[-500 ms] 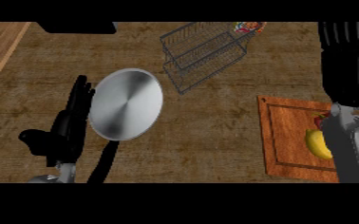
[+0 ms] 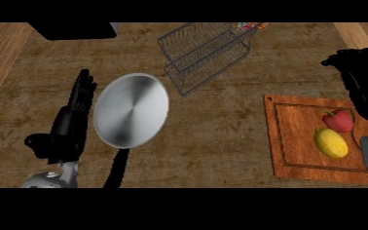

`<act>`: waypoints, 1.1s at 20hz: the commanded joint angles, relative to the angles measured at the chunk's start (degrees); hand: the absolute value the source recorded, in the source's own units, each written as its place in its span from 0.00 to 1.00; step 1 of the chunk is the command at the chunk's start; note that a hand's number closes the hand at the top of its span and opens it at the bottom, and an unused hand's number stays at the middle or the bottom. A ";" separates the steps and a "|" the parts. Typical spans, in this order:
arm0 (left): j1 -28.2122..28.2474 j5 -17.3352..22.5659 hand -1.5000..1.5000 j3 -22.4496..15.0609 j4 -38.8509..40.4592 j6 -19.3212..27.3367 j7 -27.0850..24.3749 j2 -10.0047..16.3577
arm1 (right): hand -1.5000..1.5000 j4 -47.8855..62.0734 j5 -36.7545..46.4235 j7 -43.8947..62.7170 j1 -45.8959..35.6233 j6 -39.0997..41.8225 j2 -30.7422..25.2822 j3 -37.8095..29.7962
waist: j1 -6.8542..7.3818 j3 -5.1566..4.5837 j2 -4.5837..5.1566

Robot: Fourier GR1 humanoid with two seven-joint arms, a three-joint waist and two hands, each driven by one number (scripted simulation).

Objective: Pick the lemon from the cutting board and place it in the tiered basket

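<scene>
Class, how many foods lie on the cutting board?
2: a lemon at the board's right, a red fruit just beyond it. The board's edge is cropped; more may hide.

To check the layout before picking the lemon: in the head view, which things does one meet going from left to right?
left hand → pan → tiered basket → cutting board → lemon

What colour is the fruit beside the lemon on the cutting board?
The fruit is red; head view.

The lemon (image 2: 330,143) lies on the cutting board (image 2: 291,146) at right, another fruit (image 2: 339,120) just behind it — the tiered basket (image 2: 205,53) farther back at centre, a pan (image 2: 131,109) at left.
</scene>
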 commanded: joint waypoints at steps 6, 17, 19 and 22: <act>-1.40 -1.91 0.50 -1.17 2.02 0.31 -0.22 -0.47 | 0.00 10.80 -24.94 8.90 7.12 38.35 -8.38 -2.20 | -0.45 -0.16 -0.50; -1.17 -1.77 0.50 -1.83 3.56 0.08 -0.29 -1.77 | 0.00 7.97 -7.44 5.24 5.24 63.05 -32.11 -17.02 | -0.16 -0.42 -1.35; -2.09 -2.87 0.50 -1.79 3.41 0.34 -0.56 -1.19 | 0.00 4.16 -3.54 4.76 3.58 62.58 -34.96 -20.15 | -0.15 -0.39 -1.58; -3.65 -2.41 0.50 -1.29 4.08 -0.49 0.82 -0.66 | 0.00 -2.78 4.06 4.25 2.10 62.72 -35.09 -22.44 | 0.41 -0.30 -1.26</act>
